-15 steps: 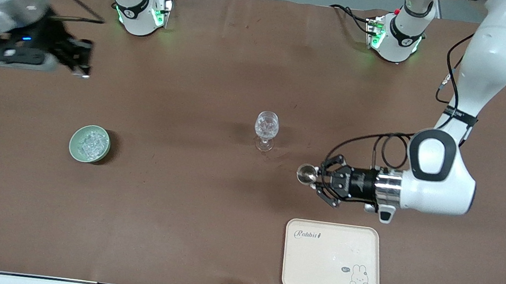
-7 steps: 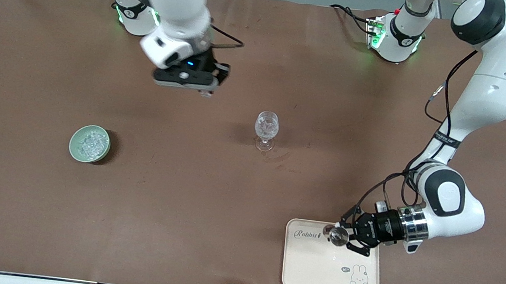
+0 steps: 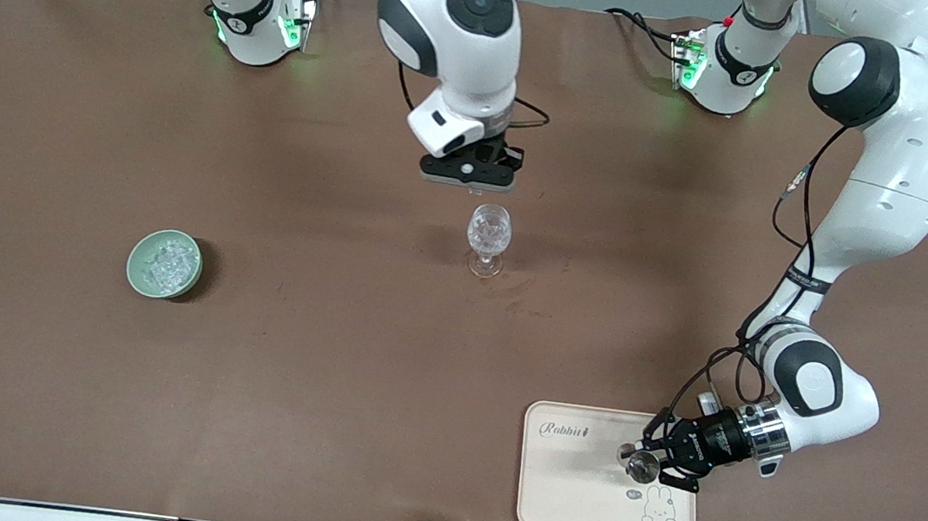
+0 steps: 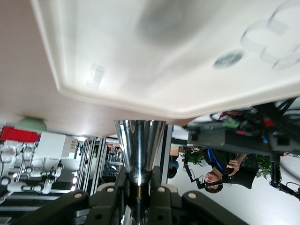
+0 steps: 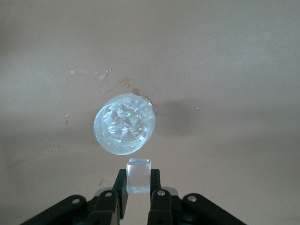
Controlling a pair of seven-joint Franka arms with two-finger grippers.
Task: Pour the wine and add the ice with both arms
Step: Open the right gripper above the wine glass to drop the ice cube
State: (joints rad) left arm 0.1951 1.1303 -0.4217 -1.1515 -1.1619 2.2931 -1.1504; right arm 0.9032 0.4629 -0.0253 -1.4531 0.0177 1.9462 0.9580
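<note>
Cream tray [image 3: 569,491] lies nearer than wine glass [image 3: 488,237]; green bowl [image 3: 164,263] apart.

One camera hangs high across the counter [image 3: 331,350], tilted steeply down and facing both arm bases, so most of the brown top fits in its view. A second camera rides the left arm's wrist, looking out past its end effector [image 4: 139,185] from very close, almost level with the cream tray [image 4: 154,61]; the same tray [image 3: 577,492] shows in the high view. A third rides the right arm's wrist, looking straight down past its end effector [image 5: 138,187] onto the wine glass [image 5: 124,124], close above it; the high view shares that glass [image 3: 489,233].
</note>
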